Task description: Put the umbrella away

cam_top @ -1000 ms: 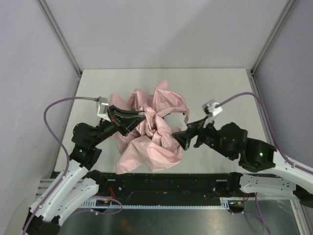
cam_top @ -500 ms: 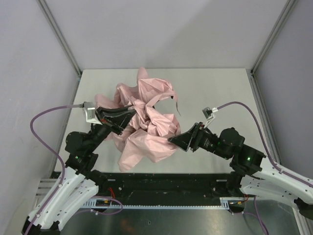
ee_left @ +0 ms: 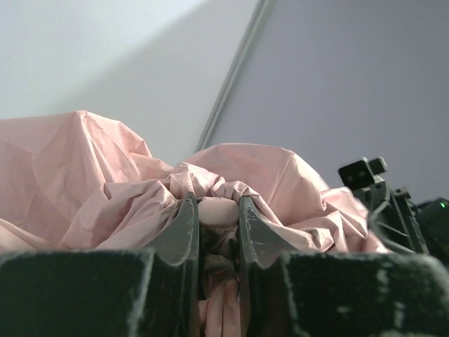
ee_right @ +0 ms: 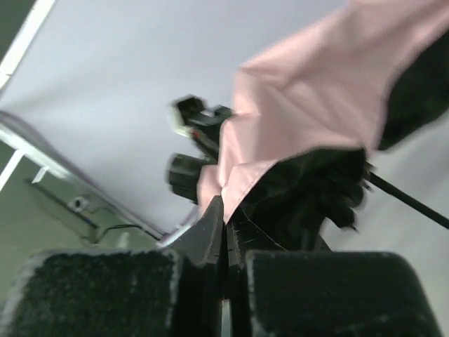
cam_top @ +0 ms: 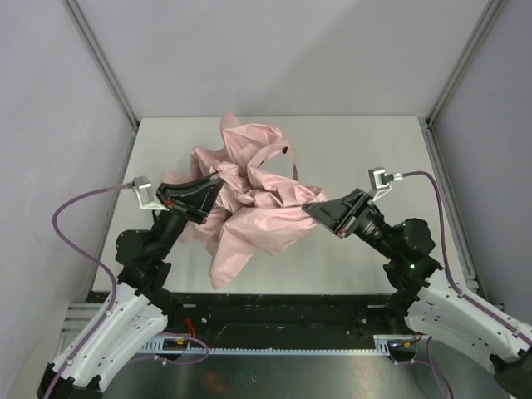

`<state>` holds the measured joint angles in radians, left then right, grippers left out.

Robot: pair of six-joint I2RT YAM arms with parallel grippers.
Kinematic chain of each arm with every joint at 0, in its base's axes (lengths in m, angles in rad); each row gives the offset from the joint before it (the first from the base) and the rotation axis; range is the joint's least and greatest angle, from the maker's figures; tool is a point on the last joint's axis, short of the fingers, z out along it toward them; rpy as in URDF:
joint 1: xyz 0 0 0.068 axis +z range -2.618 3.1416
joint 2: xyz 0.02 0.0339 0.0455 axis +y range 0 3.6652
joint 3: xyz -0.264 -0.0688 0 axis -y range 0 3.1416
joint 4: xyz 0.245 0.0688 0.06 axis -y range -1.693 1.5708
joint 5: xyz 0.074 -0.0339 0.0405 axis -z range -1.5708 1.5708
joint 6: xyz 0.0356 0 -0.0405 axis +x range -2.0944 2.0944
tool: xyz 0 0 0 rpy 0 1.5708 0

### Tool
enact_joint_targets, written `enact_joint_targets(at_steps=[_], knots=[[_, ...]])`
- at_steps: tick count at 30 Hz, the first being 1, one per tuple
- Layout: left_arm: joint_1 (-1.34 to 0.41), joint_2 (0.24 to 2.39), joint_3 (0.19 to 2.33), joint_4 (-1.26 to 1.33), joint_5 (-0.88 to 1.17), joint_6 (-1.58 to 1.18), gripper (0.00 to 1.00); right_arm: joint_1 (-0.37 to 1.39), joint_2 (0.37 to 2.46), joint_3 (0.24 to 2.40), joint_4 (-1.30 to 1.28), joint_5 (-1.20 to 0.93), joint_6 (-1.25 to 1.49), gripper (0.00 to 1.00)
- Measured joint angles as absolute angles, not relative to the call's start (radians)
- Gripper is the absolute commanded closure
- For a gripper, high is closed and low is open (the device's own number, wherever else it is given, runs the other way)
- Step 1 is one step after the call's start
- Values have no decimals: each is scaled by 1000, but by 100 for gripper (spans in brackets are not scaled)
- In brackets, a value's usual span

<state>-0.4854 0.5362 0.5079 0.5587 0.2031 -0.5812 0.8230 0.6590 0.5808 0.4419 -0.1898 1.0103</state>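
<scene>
The umbrella (cam_top: 253,199) is a crumpled heap of pale pink fabric, lifted between both grippers over the middle of the table. My left gripper (cam_top: 218,184) comes in from the left and is shut on a bunched pink part of the umbrella (ee_left: 219,209); what exactly lies between the fingers I cannot tell. My right gripper (cam_top: 310,208) is shut on the fabric's right edge. In the right wrist view the pink hem (ee_right: 235,179) runs into the shut right gripper (ee_right: 226,207). A thin black rib (ee_right: 410,202) sticks out to the right.
The white table top (cam_top: 374,150) is walled by grey panels, with metal posts (cam_top: 104,62) at the back corners. Purple cables (cam_top: 71,212) loop off both wrists. The right arm (ee_left: 393,210) shows behind the fabric in the left wrist view.
My right gripper went from open to shut on the fabric edge and moved up. The left gripper drew back left, and the umbrella shifted left and towards the back.
</scene>
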Motion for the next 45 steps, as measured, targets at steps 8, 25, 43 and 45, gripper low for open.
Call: enact_joint_targets(at_steps=[8, 25, 43, 45], knots=[[-486, 553, 439, 647, -32, -684, 100, 696, 905, 553, 1110, -498, 1350, 81], [-485, 612, 421, 769, -94, -771, 100, 713, 889, 596, 1169, -627, 1304, 98], [-481, 660, 421, 802, -96, -834, 100, 993, 690, 646, 474, -459, 796, 43], [-476, 655, 421, 803, -55, -822, 100, 994, 649, 693, 261, -326, 700, 32]])
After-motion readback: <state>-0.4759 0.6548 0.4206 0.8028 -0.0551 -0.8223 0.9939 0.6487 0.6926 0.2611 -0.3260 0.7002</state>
